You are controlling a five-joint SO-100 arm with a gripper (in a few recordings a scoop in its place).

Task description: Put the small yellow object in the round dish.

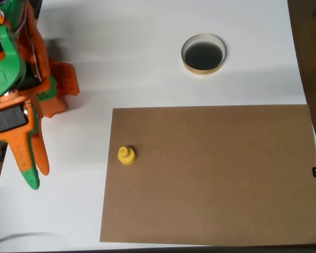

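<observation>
Yellow peg point(126, 155) stands on the brown board's point(216, 179) left part; the round dish point(203, 54) sits far right; my gripper point(38, 176), half open and empty, hangs left.

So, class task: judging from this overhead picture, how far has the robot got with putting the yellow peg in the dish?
Nothing looks done. The peg sits on the brown board, apart from the dish, which looks empty. The claw, fingers half open, holds nothing and lies left of the board. Left: reach, grasp, carry and drop.
</observation>
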